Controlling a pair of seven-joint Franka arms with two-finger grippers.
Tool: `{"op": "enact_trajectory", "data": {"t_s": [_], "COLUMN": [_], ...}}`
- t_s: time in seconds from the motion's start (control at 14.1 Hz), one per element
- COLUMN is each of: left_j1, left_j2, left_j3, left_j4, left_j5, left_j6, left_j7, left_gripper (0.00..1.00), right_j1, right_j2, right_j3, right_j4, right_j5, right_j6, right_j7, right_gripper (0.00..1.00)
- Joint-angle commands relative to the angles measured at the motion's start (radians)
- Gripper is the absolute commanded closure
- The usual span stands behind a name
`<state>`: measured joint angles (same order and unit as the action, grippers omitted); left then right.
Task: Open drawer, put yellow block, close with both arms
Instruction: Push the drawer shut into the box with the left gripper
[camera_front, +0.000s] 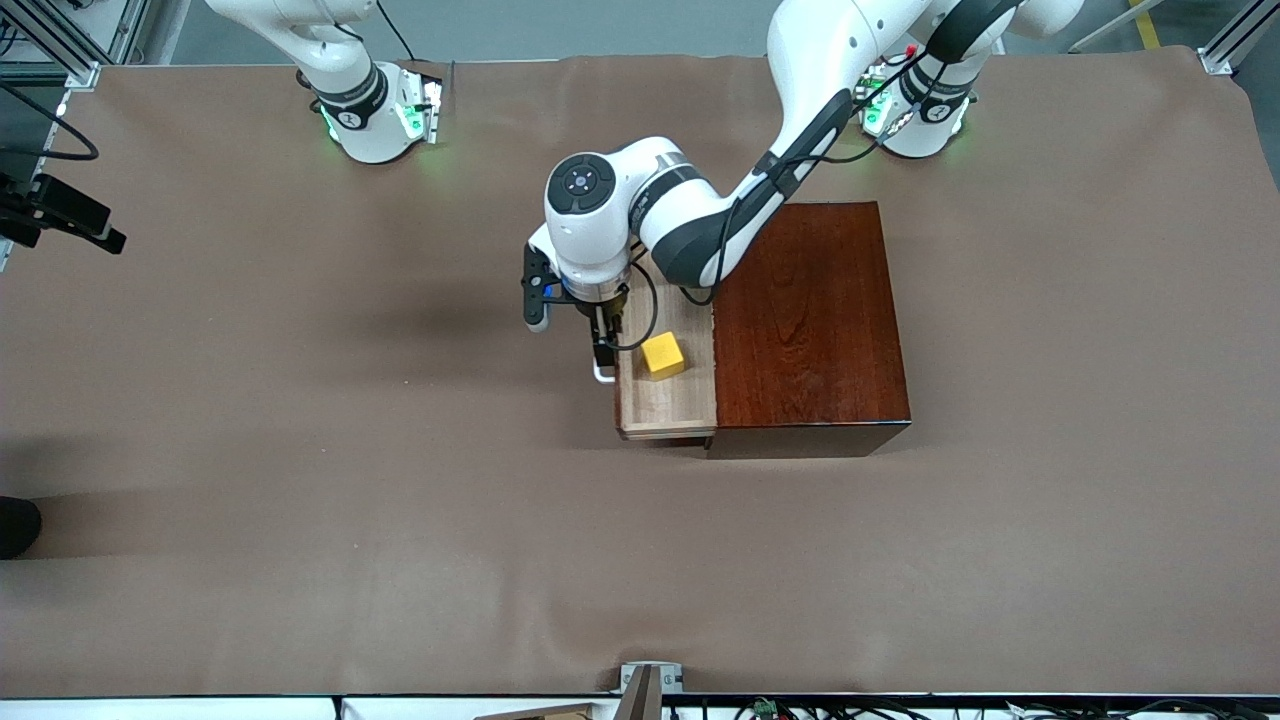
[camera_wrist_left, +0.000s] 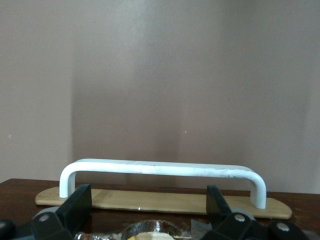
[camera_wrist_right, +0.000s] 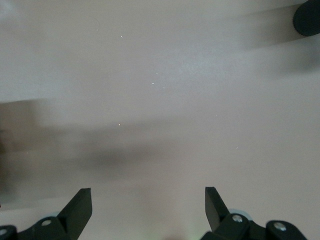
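Observation:
The drawer (camera_front: 665, 405) stands pulled out of the dark reddish-brown box (camera_front: 815, 320) toward the right arm's end of the table. The yellow block (camera_front: 663, 354) lies in the drawer. My left gripper (camera_front: 603, 345) hangs over the drawer's front, open and holding nothing. In the left wrist view its fingers (camera_wrist_left: 80, 202) stand wide apart beside the white bar handle (camera_wrist_left: 160, 168), not touching it. My right gripper (camera_wrist_right: 148, 200) is open and empty over bare table; it is in the front view, at the far left edge, and the right arm's base (camera_front: 375, 110) shows too.
The brown cloth (camera_front: 300, 450) covers the whole table. My black right gripper (camera_front: 60, 215) and a dark round thing (camera_front: 15, 525) show at the table's edge at the right arm's end. A dark round shape (camera_wrist_right: 307, 17) shows in the right wrist view.

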<state>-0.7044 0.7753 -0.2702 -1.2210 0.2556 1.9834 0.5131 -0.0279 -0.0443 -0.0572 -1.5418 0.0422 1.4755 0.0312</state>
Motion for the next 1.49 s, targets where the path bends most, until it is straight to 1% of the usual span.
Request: {"op": "enact_trajectory", "data": {"t_s": [0.0,0.28,0.43,0.64,0.78,0.99,1.14,1.28,1.42], "left_j1": [0.011,0.013,0.016,0.017,0.017,0.019,0.016,0.0,-0.019], "left_j2": [-0.039,-0.039,-0.039,-0.039,-0.039,-0.051,-0.054,-0.05,-0.05], "left_j3": [0.026,0.034,0.035,0.063,0.089,0.115,0.115,0.111,0.095], "left_j4": [-0.032,-0.035,-0.037,-0.041,-0.043,-0.043,-0.041,-0.035,-0.034], "left_j5": [0.07,0.148,0.165,0.191,0.197,0.197,0.192,0.186,0.185], "left_j6": [-0.162,-0.239,-0.264,-0.319,-0.369,-0.419,-0.419,-0.397,-0.297], "left_j7": [-0.013,-0.005,0.03,0.105,0.136,0.142,0.139,0.093,-0.029], "left_gripper": [0.0,0.0,0.0,0.0,0.0,0.0,0.0,0.0,0.0], "right_j1": [0.037,0.039,0.04,0.048,0.071,0.075,0.075,0.075,0.075], "right_j2": [-0.031,-0.026,-0.025,-0.014,-0.003,-0.005,-0.003,-0.003,-0.003], "right_j3": [-0.03,-0.026,-0.026,-0.024,-0.018,-0.018,-0.016,-0.018,-0.018], "right_j4": [-0.038,-0.026,-0.024,-0.015,-0.015,-0.009,-0.009,-0.001,0.003], "right_j5": [0.002,-0.031,-0.047,-0.07,-0.149,-0.15,-0.143,-0.102,-0.094], "right_j6": [0.011,0.016,0.02,0.026,0.02,0.02,0.026,0.028,0.025], "right_j7": [0.012,0.004,0.003,0.012,0.013,0.015,0.016,0.016,0.016], "right_gripper": [0.0,0.0,0.0,0.0,0.0,0.0,0.0,0.0,0.0]}}
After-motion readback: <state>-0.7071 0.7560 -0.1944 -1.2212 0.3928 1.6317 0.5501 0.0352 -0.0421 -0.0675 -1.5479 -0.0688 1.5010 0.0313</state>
